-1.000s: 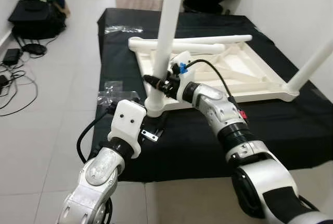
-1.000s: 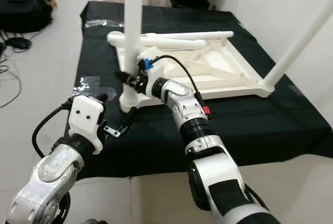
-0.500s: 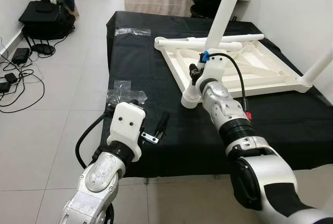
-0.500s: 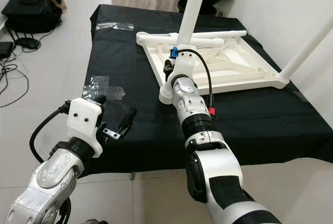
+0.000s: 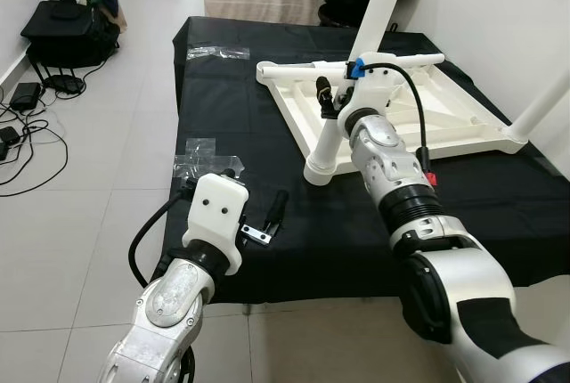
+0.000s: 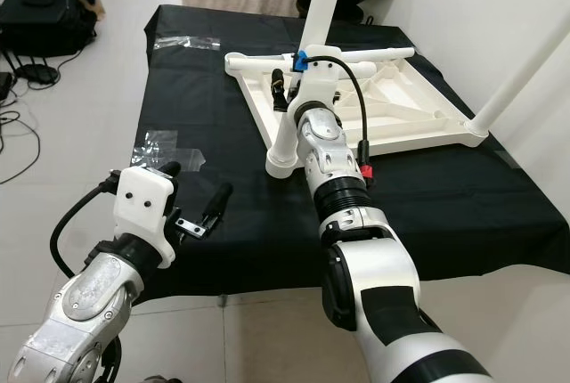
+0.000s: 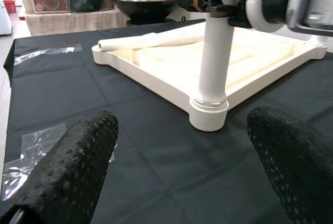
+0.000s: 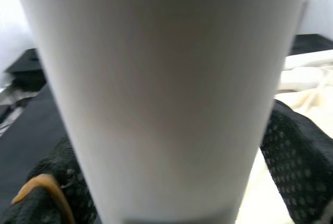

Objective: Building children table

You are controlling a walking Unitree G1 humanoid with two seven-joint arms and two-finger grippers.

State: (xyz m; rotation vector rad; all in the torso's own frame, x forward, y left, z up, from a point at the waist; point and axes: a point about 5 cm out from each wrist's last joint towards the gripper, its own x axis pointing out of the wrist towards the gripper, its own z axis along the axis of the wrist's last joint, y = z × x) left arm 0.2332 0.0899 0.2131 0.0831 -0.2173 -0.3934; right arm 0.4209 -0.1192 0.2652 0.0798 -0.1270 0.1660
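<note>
Right gripper (image 5: 331, 105): I am holding both fingers open around the white table leg (image 5: 346, 91) | leg is standing in the near-left corner of the upturned tabletop (image 5: 463, 120) | left gripper (image 5: 263, 221): I am holding it spread wide, grasping nothing, above the black cloth (image 5: 223, 98).

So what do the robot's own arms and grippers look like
Both arms are silver metal with black joint rings. The left arm ends in a white boxy wrist housing with two small dark dots and a looping black cable. The right arm has a white wrist housing, a blue clip, a black cable and a small red tag. The fingers are black with a dotted, textured surface.
</note>
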